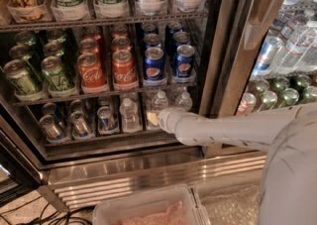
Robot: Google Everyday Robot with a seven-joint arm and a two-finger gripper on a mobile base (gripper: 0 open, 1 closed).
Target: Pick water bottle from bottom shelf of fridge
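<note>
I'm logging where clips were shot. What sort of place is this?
Likely a shop or canteen: a steel-framed commercial fridge, rows of soda cans, a second cooler alongside. The gripper is at its bottom shelf.

Water bottle (159, 101): clear, white cap, upright, bottom shelf (114, 140) right side; end effector (154, 118) at its front.

At the bottom shelf's (114, 142) front-right edge, the gripper (153, 117) had a clear bottle (130, 115) just left and the can shelf (99, 93) overhead.
</note>
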